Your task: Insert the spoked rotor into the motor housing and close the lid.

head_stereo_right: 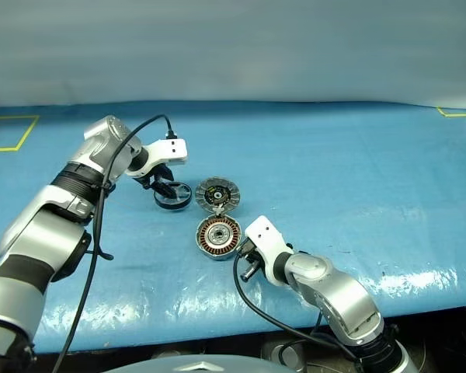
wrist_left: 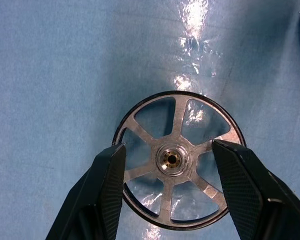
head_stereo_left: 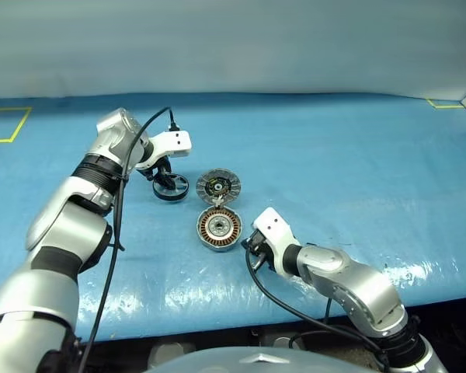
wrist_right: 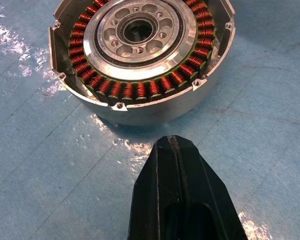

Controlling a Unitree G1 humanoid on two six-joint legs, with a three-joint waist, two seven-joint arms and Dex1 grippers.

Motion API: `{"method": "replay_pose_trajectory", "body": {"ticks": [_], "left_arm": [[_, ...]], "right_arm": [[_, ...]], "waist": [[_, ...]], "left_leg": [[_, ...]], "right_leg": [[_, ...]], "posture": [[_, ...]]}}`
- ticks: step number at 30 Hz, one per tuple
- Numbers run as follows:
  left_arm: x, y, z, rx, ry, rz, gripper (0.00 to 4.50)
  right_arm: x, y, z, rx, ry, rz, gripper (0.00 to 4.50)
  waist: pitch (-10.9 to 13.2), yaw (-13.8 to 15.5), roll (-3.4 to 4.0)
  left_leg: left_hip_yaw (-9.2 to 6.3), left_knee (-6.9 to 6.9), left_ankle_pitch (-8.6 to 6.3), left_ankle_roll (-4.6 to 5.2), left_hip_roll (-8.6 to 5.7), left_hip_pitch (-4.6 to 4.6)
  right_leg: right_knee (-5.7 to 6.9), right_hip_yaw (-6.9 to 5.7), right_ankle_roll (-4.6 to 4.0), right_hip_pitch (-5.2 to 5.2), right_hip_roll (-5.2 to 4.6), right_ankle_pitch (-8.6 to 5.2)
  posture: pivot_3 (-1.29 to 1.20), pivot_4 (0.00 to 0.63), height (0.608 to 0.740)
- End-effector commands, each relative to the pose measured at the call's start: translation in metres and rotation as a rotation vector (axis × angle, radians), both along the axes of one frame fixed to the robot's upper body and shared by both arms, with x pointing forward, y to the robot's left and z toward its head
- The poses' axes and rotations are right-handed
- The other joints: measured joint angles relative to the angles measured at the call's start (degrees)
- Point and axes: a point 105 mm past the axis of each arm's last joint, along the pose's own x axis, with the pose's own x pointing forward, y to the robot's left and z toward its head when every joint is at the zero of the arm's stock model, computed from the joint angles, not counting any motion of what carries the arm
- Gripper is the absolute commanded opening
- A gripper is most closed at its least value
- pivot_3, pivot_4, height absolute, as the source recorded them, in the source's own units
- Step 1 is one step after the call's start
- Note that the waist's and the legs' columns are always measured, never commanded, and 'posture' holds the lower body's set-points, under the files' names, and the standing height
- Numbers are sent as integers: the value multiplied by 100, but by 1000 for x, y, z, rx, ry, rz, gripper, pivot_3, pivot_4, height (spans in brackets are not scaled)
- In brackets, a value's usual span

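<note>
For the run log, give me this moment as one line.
left gripper: jaws open astride black-rimmed silver spoked rotor | right gripper: jaws shut beside open copper-wound silver motor housing | ribbed grey lid: open

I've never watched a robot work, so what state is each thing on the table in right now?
Spoked rotor: flat on the table, between the left tool's fingers, not inserted.
Motor housing: open, windings showing, empty.
Lid: swung open, inner face up.
Left tool: open around the rotor.
Right tool: shut, near the housing, apart.
</note>
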Motion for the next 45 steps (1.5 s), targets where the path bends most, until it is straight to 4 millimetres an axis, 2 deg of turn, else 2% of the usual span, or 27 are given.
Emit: {"method": "replay_pose_trajectory", "body": {"ticks": [1,17,23,24,28,31,35,39,42,45], "left_arm": [[3,2,5,8,-18,-2,2968],[-2,-6,-6,-13,20,-40,2968],[3,-8,-12,-9,-14,-40,2968],[4,-7,-13,-8,-23,-33,2592],[8,-6,-14,-13,-45,-20,1651],[8,-3,-14,-10,-50,-20,1644],[7,4,-3,-46,-58,-23,1644],[2,18,20,-113,-129,-24,1605],[-14,35,34,-162,-176,-13,1587],[-40,53,43,-185,-202,5,1587]], "right_arm": [[-1,2,8,18,-33,0,0],[-1,1,8,15,-34,-13,0],[-2,0,7,17,-33,-25,0],[-2,0,7,17,-33,-30,0],[-2,-1,7,19,-33,-39,0],[-2,0,7,20,-33,-42,0],[-1,0,8,24,-37,-54,0],[-1,-2,7,23,-38,-73,0],[-1,-4,6,22,-43,-96,0],[-1,-4,7,30,-56,-110,0]], "waist": [[0,4,0],[0,-4,0],[0,9,0],[0,8,0],[-3,23,3],[-3,23,3],[-2,7,1],[1,-46,-3],[0,-67,-2],[1,-116,-1]], "left_leg": [[0,1,0,0,0,0],[0,4,0,0,0,0],[0,10,0,0,0,0],[0,11,0,1,0,0],[0,16,-1,1,-1,12],[-1,38,-1,1,-1,16],[-2,53,-1,1,-1,19],[2,48,-1,1,0,12],[3,40,-1,1,2,4],[10,31,-1,1,3,7]], "right_leg": [[0,0,0,0,0,0],[2,0,1,1,0,1],[5,1,2,2,0,1],[6,1,2,2,0,1],[17,1,1,15,0,1],[33,1,2,21,-1,1],[53,1,0,23,0,0],[70,12,-6,-2,2,-4],[74,16,-12,-18,5,-7],[72,27,-17,-21,4,-10]], "posture": [[0,150,740],[0,150,740],[0,150,740],[0,150,740],[0,150,740],[0,150,740],[0,150,740],[0,150,740],[0,150,740],[0,150,740]]}}
